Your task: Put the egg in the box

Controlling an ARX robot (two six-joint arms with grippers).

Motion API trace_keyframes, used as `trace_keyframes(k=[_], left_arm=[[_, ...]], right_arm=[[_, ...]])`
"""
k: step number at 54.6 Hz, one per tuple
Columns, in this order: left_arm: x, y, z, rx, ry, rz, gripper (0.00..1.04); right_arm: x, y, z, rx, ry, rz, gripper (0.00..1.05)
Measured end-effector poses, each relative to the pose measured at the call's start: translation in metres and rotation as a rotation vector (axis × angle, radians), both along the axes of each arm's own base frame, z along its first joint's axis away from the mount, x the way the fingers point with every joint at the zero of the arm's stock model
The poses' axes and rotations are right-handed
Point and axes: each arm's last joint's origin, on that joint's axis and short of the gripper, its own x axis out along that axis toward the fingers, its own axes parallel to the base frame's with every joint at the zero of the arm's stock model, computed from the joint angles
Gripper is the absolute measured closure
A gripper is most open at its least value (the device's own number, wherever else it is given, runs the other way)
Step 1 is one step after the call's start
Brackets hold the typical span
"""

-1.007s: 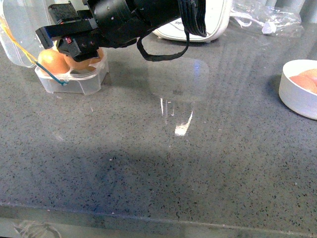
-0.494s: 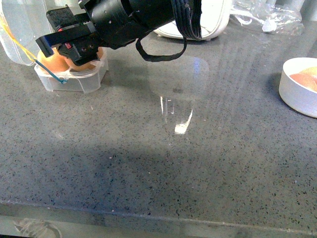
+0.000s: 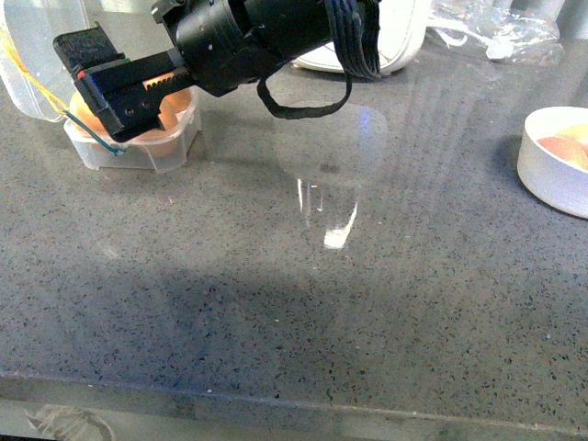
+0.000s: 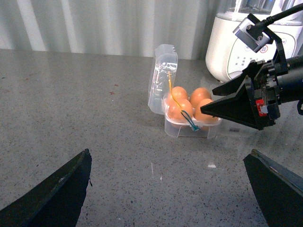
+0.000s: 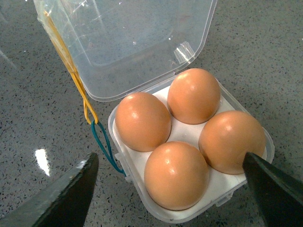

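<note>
Orange-brown, the egg stands on end among three others in the open-lidded box, near the right claw, spread and empty.

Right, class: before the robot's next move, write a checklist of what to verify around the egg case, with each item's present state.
1. Cups of the box filled: ok, four eggs seated, none free.
2. Right gripper empty: ok, open, holding nothing.
3. Lid clear: ok, open, standing to the left of the eggs.
4. Elastic cords outside the cups: ok, hanging beside the rim.
5. Left gripper out of the way: ok, open, apart from the box.
6. Shells whole: tops ok, undersides cannot tell.
</note>
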Motion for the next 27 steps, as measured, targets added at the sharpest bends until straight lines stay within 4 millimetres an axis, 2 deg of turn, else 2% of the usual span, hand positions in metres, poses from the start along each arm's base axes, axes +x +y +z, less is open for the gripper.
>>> trace_keyframes(k=[3, 9, 16, 21, 27], left_arm=[[0.000, 0.000, 0.000, 0.000, 0.000, 0.000, 0.07], [0.000, 0.000, 0.000, 0.000, 0.000, 0.000, 0.07], [0.000, 0.000, 0.000, 0.000, 0.000, 0.000, 0.07], [0.000, 0.000, 0.000, 0.000, 0.000, 0.000, 0.07], [0.000, 0.000, 0.000, 0.000, 0.000, 0.000, 0.07]], right_arm=[[-0.001, -0.002, -0.001, 0.008, 0.005, -0.004, 0.05], [-0.007, -0.012, 0.004, 0.047, 0.006, -0.010, 0.07], [-0.016, -0.030, 0.024, 0.108, -0.032, -0.043, 0.07], [-0.024, -0.054, 0.043, 0.169, -0.071, -0.091, 0.07], [-0.031, -0.082, 0.051, 0.207, -0.093, -0.169, 0.07]])
